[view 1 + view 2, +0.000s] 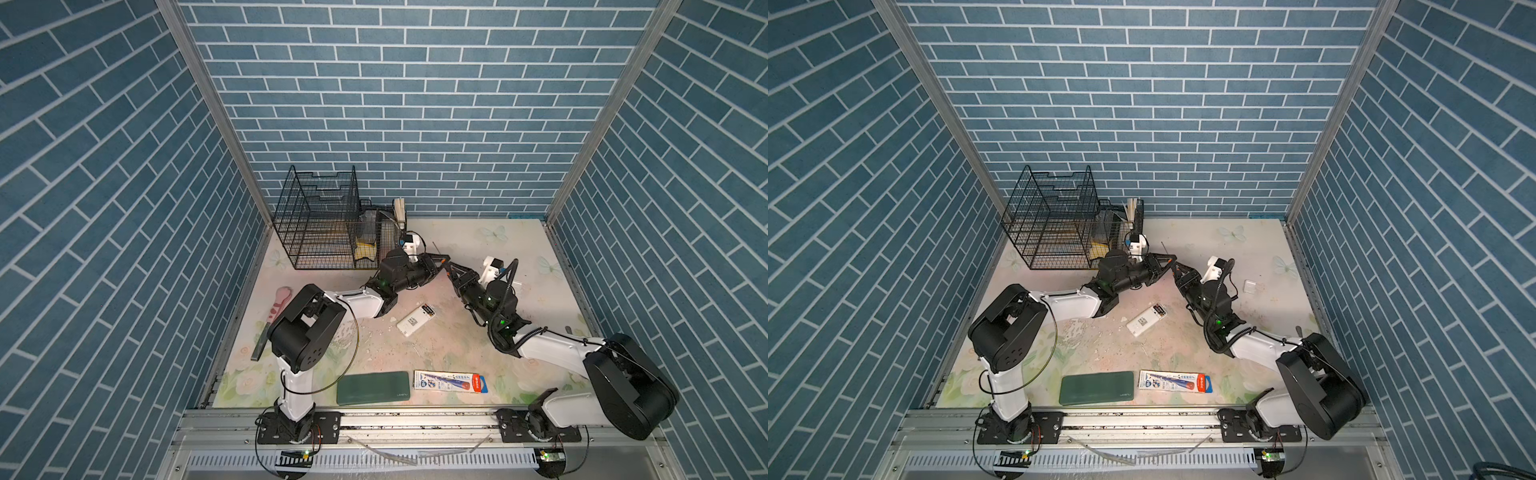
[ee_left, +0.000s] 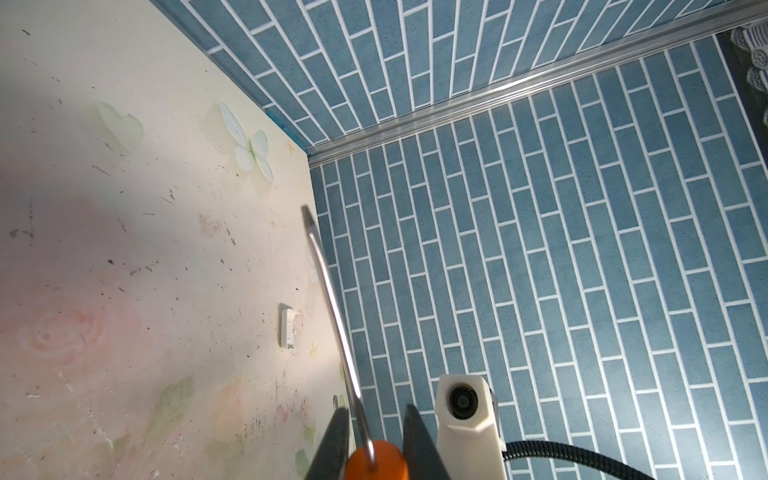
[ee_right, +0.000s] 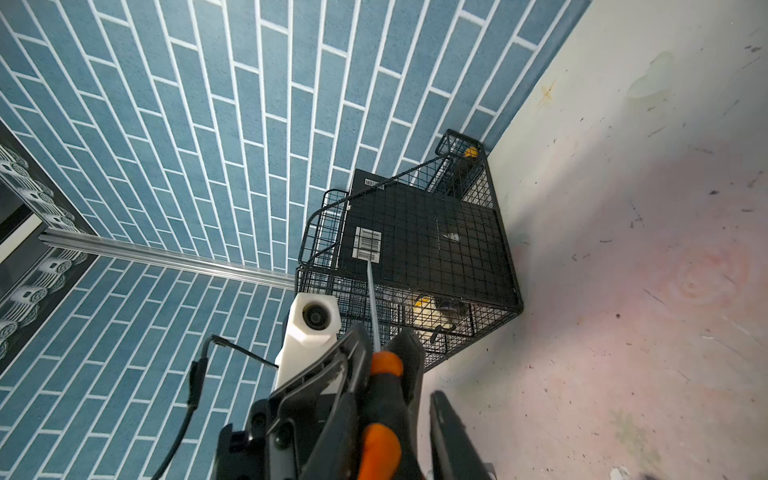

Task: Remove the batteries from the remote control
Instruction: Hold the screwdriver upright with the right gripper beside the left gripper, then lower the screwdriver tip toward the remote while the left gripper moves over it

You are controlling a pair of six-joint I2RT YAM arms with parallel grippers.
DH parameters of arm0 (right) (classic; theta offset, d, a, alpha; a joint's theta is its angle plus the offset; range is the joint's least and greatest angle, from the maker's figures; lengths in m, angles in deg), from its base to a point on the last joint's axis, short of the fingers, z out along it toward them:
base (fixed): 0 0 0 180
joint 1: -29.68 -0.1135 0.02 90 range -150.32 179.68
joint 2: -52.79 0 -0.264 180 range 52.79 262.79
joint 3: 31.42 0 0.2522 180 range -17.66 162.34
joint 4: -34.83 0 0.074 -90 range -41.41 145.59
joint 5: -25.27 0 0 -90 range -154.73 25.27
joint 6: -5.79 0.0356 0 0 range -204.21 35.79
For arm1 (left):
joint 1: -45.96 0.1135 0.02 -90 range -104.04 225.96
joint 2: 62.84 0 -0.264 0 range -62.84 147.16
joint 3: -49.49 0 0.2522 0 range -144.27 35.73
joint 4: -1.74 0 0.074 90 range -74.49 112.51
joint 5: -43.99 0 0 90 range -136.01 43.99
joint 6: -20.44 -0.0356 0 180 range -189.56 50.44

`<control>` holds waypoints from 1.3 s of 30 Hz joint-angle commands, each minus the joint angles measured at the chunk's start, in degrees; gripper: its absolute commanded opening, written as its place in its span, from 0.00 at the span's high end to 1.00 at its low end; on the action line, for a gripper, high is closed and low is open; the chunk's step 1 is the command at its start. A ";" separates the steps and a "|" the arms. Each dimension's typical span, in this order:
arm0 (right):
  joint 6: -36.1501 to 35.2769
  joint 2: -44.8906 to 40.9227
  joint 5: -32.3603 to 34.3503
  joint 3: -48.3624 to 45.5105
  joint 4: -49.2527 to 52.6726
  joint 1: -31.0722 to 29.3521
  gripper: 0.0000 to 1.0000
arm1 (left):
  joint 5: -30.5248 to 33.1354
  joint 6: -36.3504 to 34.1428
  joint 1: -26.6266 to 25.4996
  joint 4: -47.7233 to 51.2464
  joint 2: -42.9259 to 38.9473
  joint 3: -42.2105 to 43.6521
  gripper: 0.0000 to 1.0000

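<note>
My left gripper [image 2: 376,409] is clamped tight on the orange collar of the orange-and-black-handled screwdriver with the thin steel shaft [image 2: 332,307]. It holds the tool up off the pale floral tabletop [image 2: 124,249], flat tip pointing away from me. I grip close to the shaft so that the butt of the handle sticks out for the other hand. My right gripper [image 1: 451,271] meets it nose to nose above the middle of the table. Its fingers [image 3: 446,436] have just closed on that butt end, so I judge it has a hold too. This reads to me as a handover, to put the tool in the hand better placed to use it. The slim white plastic remote control [image 1: 413,322] lies back-up on the table, below and nearer the rail, touched by neither arm. Its compartment is open, and the black batteries with gold ends [image 1: 428,309] sit inside, none out. The small white battery cover [image 1: 1250,286] lies well apart, so I take levering the cells out as the reason for the screwdriver.
</note>
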 commanded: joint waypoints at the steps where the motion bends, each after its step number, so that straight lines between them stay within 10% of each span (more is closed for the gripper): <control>1: 2.09 0.79 -0.69 2.20 -1.22 0.20 0.95 | -1.64 -1.69 -0.85 -1.02 -1.35 0.53 1.00; 23: -2.44 -9.72 -3.61 1.83 14.66 1.90 1.00 | -0.62 -5.48 -0.24 0.83 -4.59 3.88 0.51; 39: -24.70 -18.07 -20.43 18.31 71.38 7.58 1.00 | -0.59 -28.34 0.26 32.23 -20.98 13.23 0.34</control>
